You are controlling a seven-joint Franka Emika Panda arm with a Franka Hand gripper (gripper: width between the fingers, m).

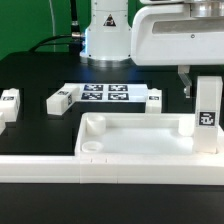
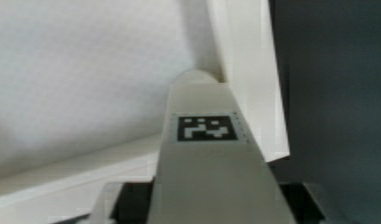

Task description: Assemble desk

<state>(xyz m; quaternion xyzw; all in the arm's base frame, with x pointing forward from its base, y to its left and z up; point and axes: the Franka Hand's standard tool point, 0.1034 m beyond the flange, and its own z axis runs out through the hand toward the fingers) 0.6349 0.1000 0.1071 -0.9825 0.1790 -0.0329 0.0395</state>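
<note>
hand (image 1: 202,88): I am gripping a tagged leg (image 1: 207,122) upright, jaws narrowed on it | leg: standing at right of frame, in the desk top's (image 1: 135,121) right corner | desk top: lying lower centre | loose leg (image 1: 62,98): lying upper left, beside marker board (image 1: 105,93)

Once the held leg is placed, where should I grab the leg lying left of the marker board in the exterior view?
Probably take the lying leg at mid-length across its two long sides, from straight above: it lies flat and skewed, so turn the tool to match.
</note>
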